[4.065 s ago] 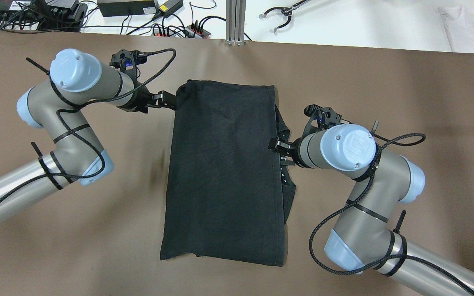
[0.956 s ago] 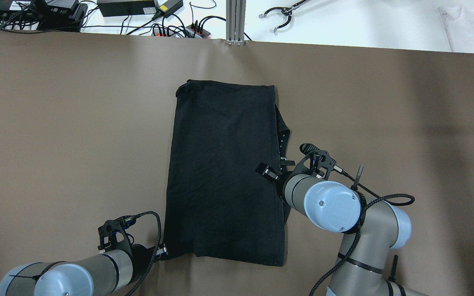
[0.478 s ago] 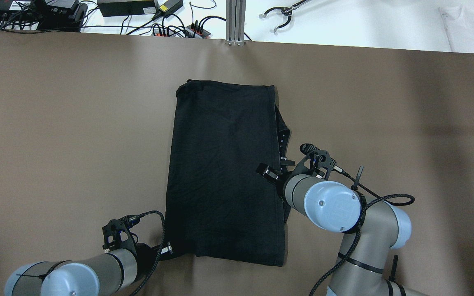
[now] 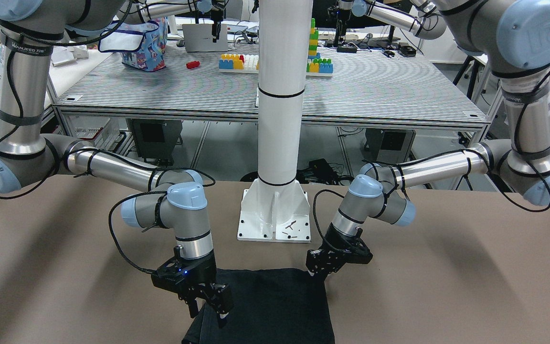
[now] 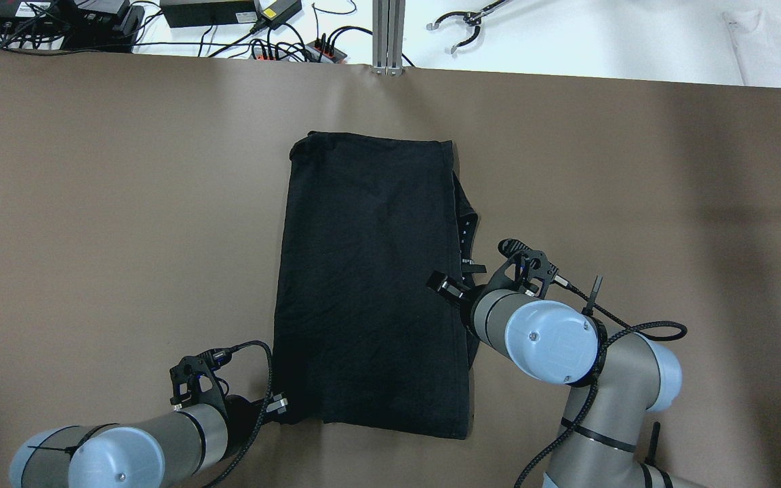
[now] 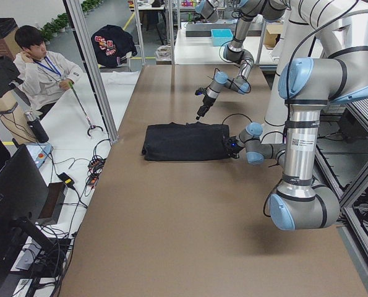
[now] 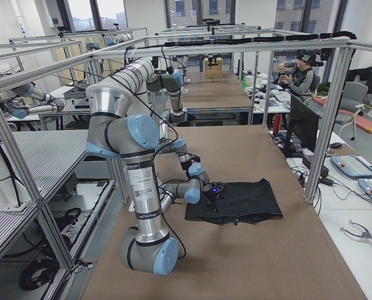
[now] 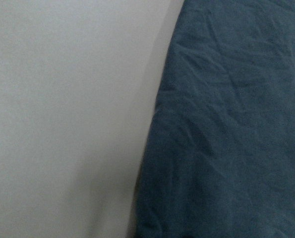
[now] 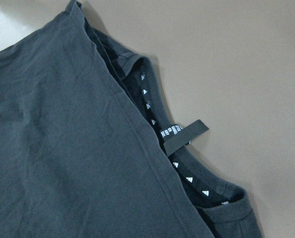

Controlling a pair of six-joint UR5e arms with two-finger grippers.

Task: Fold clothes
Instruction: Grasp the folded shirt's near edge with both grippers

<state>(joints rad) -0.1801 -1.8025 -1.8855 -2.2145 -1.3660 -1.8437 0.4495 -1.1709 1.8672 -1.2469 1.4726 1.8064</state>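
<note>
Overhead exterior view shows the brown desk [image 5: 92, 203] with the black clothes [image 5: 370, 271] lying flat at its middle as a long folded rectangle, unmoved. The left arm has swung from the far left corner to the near left one, where the left tool [image 5: 282, 407] now touches the hem, though I cannot tell if it grips. The right tool [image 4: 208, 316] has slid nearer along the collar side, fingers apart and holding nothing, so the next fold probably starts from the near end.
</note>
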